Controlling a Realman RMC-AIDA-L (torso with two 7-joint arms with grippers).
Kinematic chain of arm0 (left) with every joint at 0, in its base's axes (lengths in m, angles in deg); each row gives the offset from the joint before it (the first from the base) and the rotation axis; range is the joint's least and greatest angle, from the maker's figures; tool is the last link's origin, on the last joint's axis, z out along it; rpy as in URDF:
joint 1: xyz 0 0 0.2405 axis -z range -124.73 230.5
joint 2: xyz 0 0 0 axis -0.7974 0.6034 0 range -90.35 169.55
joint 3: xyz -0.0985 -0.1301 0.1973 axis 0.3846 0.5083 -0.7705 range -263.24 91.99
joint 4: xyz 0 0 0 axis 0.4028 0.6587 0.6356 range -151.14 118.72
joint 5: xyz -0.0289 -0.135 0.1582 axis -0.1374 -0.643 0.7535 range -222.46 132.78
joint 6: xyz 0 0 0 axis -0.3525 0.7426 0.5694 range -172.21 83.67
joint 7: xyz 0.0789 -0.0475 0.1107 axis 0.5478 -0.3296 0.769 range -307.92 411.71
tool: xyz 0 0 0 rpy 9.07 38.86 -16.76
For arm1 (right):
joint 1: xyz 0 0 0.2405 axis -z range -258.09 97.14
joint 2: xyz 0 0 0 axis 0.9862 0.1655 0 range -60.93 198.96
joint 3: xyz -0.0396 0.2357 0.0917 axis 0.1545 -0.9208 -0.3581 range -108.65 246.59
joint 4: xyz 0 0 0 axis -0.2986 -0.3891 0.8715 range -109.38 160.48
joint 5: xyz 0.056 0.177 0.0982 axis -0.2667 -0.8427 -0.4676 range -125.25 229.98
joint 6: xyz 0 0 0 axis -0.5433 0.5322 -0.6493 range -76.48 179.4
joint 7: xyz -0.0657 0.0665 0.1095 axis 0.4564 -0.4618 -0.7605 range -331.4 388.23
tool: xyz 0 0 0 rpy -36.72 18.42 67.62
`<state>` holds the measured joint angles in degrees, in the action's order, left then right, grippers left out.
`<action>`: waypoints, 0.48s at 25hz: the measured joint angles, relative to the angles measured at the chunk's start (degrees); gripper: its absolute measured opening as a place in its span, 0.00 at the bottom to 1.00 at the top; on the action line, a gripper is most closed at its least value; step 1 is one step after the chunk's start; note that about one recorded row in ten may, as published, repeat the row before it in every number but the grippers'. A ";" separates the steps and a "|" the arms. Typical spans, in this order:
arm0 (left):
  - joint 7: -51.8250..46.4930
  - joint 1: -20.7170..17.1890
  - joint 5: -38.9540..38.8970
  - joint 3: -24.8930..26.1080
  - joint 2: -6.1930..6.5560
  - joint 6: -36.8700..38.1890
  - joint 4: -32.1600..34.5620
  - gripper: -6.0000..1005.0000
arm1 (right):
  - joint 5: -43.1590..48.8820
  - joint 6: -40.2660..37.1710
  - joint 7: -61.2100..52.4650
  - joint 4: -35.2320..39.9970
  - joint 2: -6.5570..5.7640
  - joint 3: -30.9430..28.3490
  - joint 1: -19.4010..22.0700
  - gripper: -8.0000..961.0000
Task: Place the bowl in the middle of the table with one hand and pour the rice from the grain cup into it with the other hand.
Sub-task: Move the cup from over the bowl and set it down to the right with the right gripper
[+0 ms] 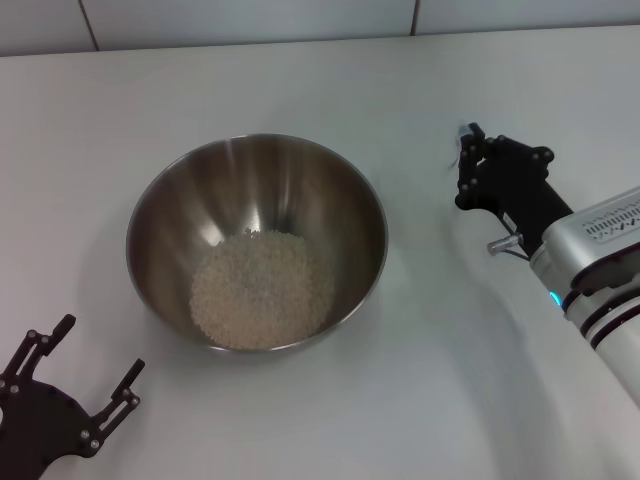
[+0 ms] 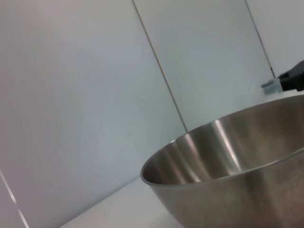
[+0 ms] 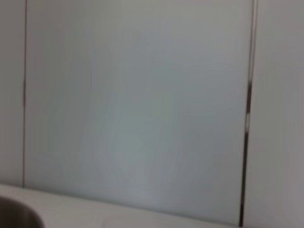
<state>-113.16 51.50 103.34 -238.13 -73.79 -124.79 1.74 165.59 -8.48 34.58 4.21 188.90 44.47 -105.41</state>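
Note:
The steel bowl (image 1: 256, 240) stands in the middle of the white table (image 1: 420, 380). A heap of rice (image 1: 262, 290) lies in its bottom. The bowl's rim and outer wall fill the lower part of the left wrist view (image 2: 228, 185). My left gripper (image 1: 100, 345) is open and empty at the near left, apart from the bowl. My right gripper (image 1: 466, 165) is low over the table to the right of the bowl, with its fingers around the grain cup (image 1: 461, 150). Only a whitish sliver of the cup shows there. The cup also shows in the left wrist view (image 2: 271, 86), beside the right gripper's black fingers (image 2: 295, 78).
Grey wall panels with dark seams stand behind the table's far edge (image 1: 300, 45). A dark edge of the bowl (image 3: 14, 217) shows in a corner of the right wrist view. My right arm (image 1: 600, 260) reaches in from the right side.

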 joint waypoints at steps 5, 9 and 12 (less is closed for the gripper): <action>0.00 0.08 0.00 -0.08 0.00 0.00 0.04 0.81 | 0.49 3.67 0.00 0.27 0.00 0.61 -0.71 0.05; 0.00 0.15 0.00 -0.17 0.01 0.00 0.06 0.81 | 0.58 6.16 0.03 0.82 -0.01 2.57 -1.98 0.05; 0.00 0.15 0.00 -0.17 0.01 0.00 0.07 0.81 | 0.59 6.58 0.03 0.89 0.00 2.94 -2.27 0.05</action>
<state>-113.16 51.66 103.34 -238.30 -73.78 -124.78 1.81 166.18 -1.90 34.61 5.10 188.90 47.41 -107.68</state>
